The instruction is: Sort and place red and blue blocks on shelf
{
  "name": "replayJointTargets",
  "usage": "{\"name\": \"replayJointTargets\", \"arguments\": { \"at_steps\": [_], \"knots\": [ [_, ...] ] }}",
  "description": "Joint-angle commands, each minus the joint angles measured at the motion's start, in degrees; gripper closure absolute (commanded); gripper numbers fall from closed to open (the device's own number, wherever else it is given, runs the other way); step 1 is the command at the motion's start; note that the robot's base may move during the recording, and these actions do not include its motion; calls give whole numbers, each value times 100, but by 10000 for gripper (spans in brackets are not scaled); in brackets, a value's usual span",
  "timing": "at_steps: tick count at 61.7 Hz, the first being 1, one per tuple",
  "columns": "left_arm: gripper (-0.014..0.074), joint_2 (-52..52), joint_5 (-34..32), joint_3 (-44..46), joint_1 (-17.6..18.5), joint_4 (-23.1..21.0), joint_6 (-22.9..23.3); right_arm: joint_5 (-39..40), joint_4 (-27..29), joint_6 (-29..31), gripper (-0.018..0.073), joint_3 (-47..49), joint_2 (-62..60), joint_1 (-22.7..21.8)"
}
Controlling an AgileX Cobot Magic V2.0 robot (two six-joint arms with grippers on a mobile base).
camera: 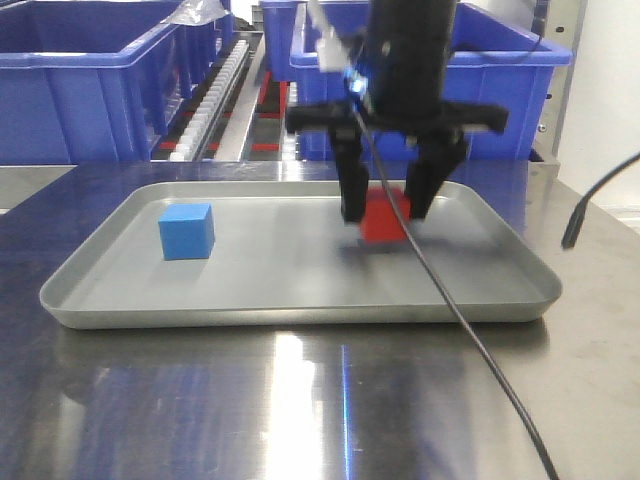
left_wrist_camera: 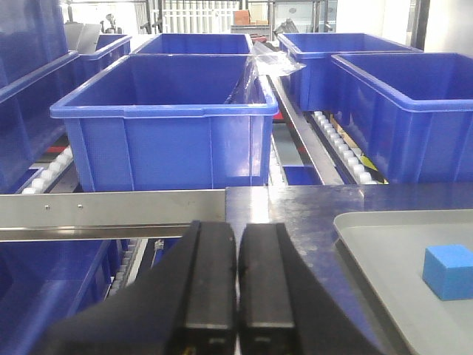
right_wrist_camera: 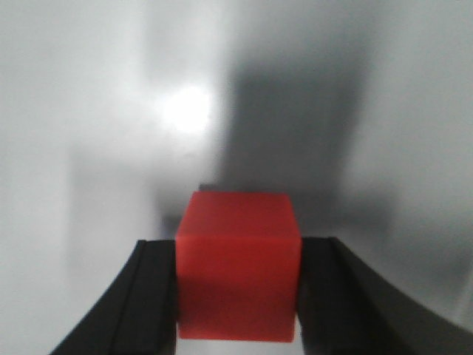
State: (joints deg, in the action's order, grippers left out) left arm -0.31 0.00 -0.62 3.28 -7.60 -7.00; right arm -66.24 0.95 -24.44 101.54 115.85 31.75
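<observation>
From the front, your right pincer [camera: 385, 214] comes straight down over the grey tray [camera: 300, 314], one finger on each side of the red block [camera: 383, 229]. That straddling, vertical hold suits a small cube, as the flat pads meet flat faces. The blue block [camera: 186, 231] sits on the tray floor well off to the pincer's side, clear of it. Behind the pincer stand the blue bins [camera: 90, 80] and the roller track [camera: 215, 90] of the shelf. A thin black cable [camera: 480, 350] trails from the wrist across the tray rim towards the camera; watch that it does not snag the rim when you lift.

In the left wrist view, your left pincer [left_wrist_camera: 236, 296] is clenched on nothing, fingers together, parked outside the tray. Ahead of it run the shelf rail [left_wrist_camera: 111, 211] and a large bin [left_wrist_camera: 166, 118]. The blue block [left_wrist_camera: 448, 271] lies ahead and to one side, inside the tray [left_wrist_camera: 384, 237], so the tray wall stands between the fingers and the cube.

In the right wrist view, the red block [right_wrist_camera: 238, 262] fills the gap and both pads [right_wrist_camera: 155, 296] touch its sides, so I judge it grasped. Whether it has left the tray floor [right_wrist_camera: 111, 111] I cannot tell.
</observation>
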Motion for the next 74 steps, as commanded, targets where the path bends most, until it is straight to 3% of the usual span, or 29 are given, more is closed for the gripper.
{"name": "replayJointTargets", "arguments": {
  "at_steps": [1,10,23,40,54,74],
  "knots": [
    [472,-102,-468,-139,-1,-13,51,207,-139,468,182,149,-689,-54],
    [472,-102,-468,-139,-1,-13,51,724,17,1350,182,-72,-1155,-142],
    [472,-102,-468,-139,-1,-13,51,2110,215,2044,182,-1574,-2171,-552],
    [472,-102,-468,-139,-1,-13,51,3985,215,2079,182,-3741,-3867,-1481],
    [472,-102,-468,-139,-1,-13,51,4540,210,2079,182,-4945,-5206,-2128],
    [472,-102,-468,-139,-1,-13,51,5369,-95,2079,182,-6208,-6858,-2217]
  ]
}}
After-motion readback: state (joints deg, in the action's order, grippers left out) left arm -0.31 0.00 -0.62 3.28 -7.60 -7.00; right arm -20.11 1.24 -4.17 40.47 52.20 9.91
